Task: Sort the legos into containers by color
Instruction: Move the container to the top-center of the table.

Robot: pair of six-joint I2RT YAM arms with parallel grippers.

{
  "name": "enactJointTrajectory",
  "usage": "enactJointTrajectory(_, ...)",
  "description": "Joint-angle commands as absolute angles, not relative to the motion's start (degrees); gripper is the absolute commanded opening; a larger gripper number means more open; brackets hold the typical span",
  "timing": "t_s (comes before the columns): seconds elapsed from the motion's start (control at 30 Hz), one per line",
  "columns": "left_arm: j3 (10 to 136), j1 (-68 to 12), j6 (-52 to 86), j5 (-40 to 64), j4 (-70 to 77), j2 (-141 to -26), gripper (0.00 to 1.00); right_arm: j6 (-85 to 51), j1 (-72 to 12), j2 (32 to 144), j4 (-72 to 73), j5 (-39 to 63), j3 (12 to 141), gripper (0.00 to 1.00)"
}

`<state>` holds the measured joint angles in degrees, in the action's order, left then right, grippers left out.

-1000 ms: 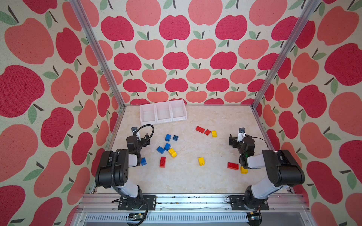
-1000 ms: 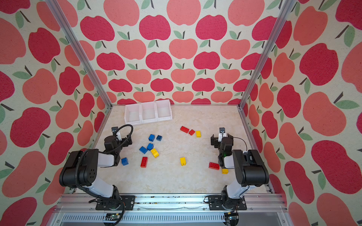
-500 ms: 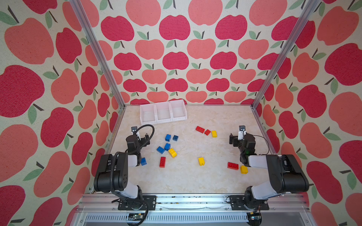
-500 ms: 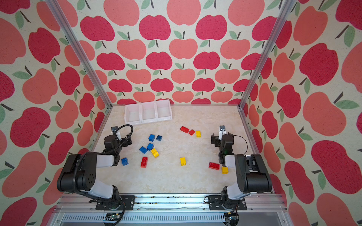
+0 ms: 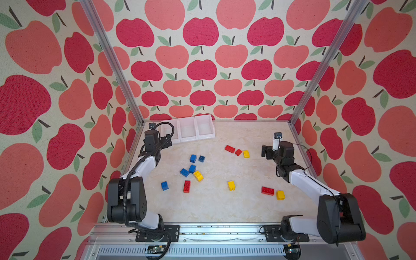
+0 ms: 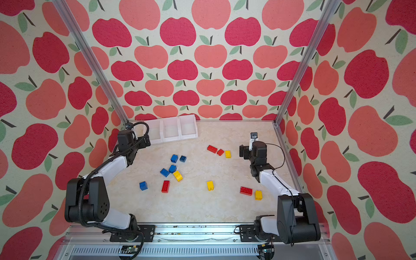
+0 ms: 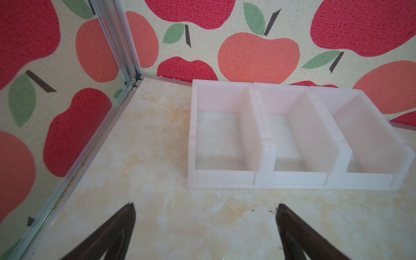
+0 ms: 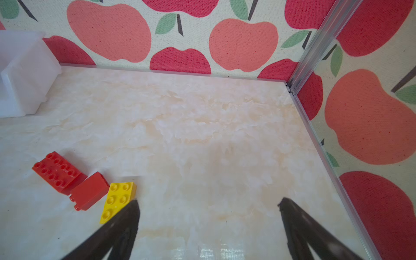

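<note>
The legos lie loose on the marble floor in both top views. Blue bricks (image 5: 193,158) cluster left of centre with a yellow one (image 5: 198,175) and a red one (image 5: 186,186). Two red bricks (image 8: 56,172) and a yellow brick (image 8: 118,200) sit just left of my right gripper (image 8: 208,201), which is open over bare floor. More red (image 5: 267,190) and yellow (image 5: 280,195) bricks lie near the right arm. The three white containers (image 7: 252,126) stand with nothing in them at the back left. My left gripper (image 7: 206,206) hangs open just before them, holding nothing.
Apple-patterned walls and aluminium corner posts (image 5: 112,60) close in the floor on three sides. The left gripper (image 5: 167,140) is near the left wall; the right gripper (image 5: 265,152) is near the right wall. A metal rail (image 5: 202,227) runs along the front edge.
Both arms have stretched out from their folded pose. The left gripper has moved back toward the containers and the right one has risen and shifted slightly back. No brick has moved.
</note>
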<state>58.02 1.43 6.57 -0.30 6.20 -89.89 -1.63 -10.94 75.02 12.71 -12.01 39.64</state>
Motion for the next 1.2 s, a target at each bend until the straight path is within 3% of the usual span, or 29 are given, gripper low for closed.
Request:
enactJointTrajectory(0.0,65.2,0.0,9.3,1.6,-5.8,-95.8,0.97,-5.5,-11.4,73.5,2.9,-9.9,43.7,0.99)
enactJointTrajectory(0.53,105.5,-2.8,14.5,9.8,-26.5,-126.9,0.73,-7.6,-12.2,72.2,-4.0,-8.0,46.7,0.99)
enactJointTrajectory(0.77,114.7,-4.0,14.9,8.7,-30.9,-134.0,0.62,-7.2,-12.2,72.3,-4.7,-8.6,47.0,0.99)
enactJointTrajectory(1.17,118.3,-6.6,17.6,4.3,-34.3,-137.1,0.26,-7.1,-12.2,72.6,-4.9,-9.2,46.8,0.99)
